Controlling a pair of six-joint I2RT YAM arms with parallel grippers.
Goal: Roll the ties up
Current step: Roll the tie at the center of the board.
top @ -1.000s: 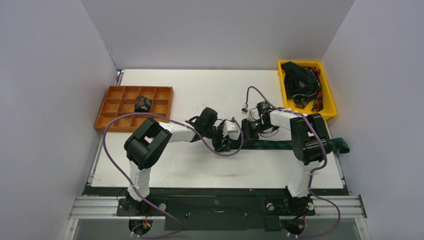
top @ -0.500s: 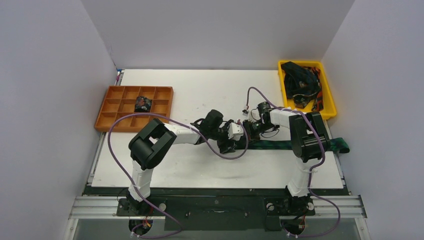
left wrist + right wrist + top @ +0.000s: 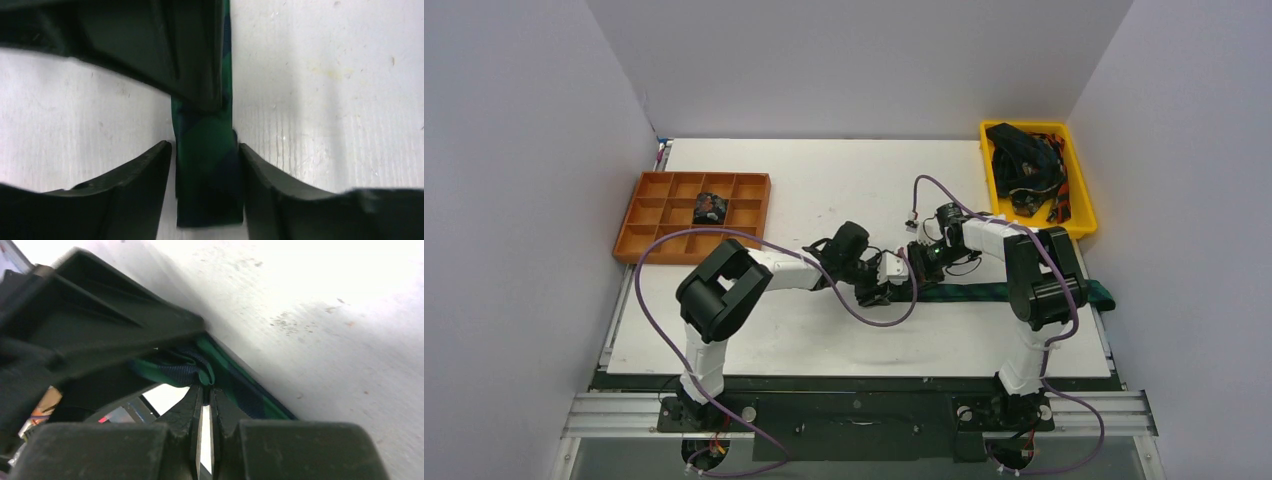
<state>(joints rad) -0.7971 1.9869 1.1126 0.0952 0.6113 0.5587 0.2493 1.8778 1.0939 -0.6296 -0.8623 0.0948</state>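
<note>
A dark green and navy plaid tie (image 3: 1004, 292) lies flat across the table's right half, and its left end (image 3: 207, 170) reaches the two grippers. My left gripper (image 3: 205, 165) straddles that end. Its right finger (image 3: 272, 190) touches the cloth edge, while a thin gap shows at the left finger (image 3: 135, 190). My right gripper (image 3: 205, 390) is shut on a folded bit of the tie (image 3: 195, 367) just beyond. In the top view the left gripper (image 3: 882, 291) and right gripper (image 3: 917, 265) nearly meet. A small dark coiled tie (image 3: 709, 207) sits in the orange tray (image 3: 659, 240).
The orange compartment tray stands at the left of the table. A yellow bin (image 3: 1079, 215) at the back right holds a heap of dark ties (image 3: 1024, 165). Purple cables (image 3: 864, 305) loop around both arms. The tie's far end (image 3: 1104, 296) hangs at the table's right edge.
My left gripper has stayed over the tie's end and its jaws have narrowed around it. The tie's far end has slid slightly left. The right gripper stays shut.
</note>
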